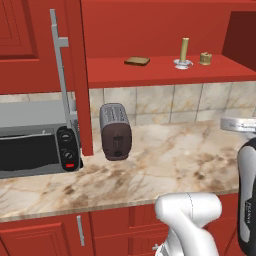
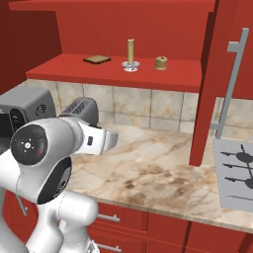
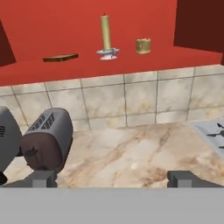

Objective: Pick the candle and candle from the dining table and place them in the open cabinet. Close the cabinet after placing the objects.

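Brass-gold candle (image 3: 143, 45) on cabinet shelf (image 3: 52, 70) — well beyond spread fingers (image 3: 43, 178).

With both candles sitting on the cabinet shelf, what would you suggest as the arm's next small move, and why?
Probably swing the open, empty claw toward one cabinet door to start closing it. The stick candle on its dish and the squat candle already stand on the red shelf beside the brown slab, and both doors stand wide open.
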